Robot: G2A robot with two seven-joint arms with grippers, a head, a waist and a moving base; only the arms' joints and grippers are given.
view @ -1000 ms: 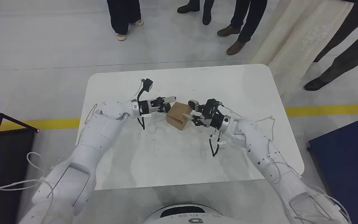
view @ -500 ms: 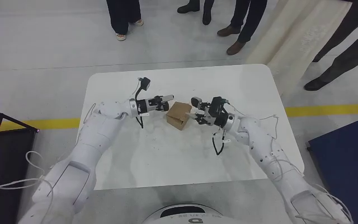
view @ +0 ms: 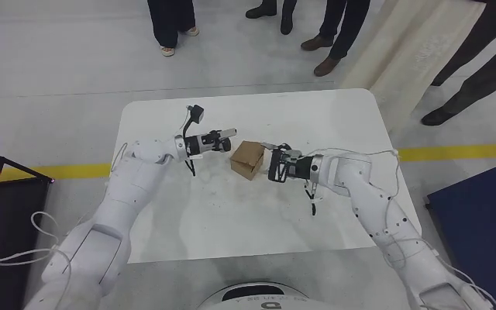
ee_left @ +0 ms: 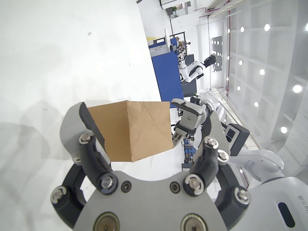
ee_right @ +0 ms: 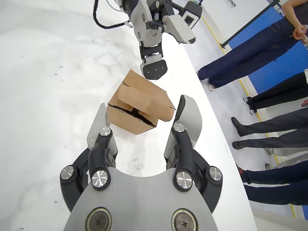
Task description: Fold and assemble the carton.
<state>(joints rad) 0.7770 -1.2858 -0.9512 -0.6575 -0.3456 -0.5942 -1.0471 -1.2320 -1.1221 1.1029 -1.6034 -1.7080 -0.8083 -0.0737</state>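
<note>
Brown carton [view: 248,159] sits on white table [view: 232,225], a bit toward 12 o'clock from table centre, turned cornerwise; body squared up, sides lightly creased.

L gripper [view: 231,139] is at carton's 10 o'clock in top view; jaws spread wide, nothing held. In L wrist view the L gripper [ee_left: 144,112] frames the carton [ee_left: 134,131] btw its spread fingers; carton lies beyond the tips, one upright corner edge facing the cam. In R wrist view one L pad [ee_right: 154,70] hangs just at carton's far top corner; touching or not, can't tell.

R gripper [view: 270,163] is at carton's 3 o'clock in top view; jaws also wide, holding nothing. In R wrist view the R gripper [ee_right: 144,106] has its tips either side of carton's near end; one fingertip [ee_right: 103,114] is right against the lower corner, the other [ee_right: 184,104] just beside the flap edge w/ a small gap.

That end of the carton [ee_right: 142,102] has a rounded flap folded over it; a dark slit gapes along the seam under the flap, so the end isn't flush.

The 2 grippers face each other across the carton, approx. 10-to-3 o'clock in top view.
</note>
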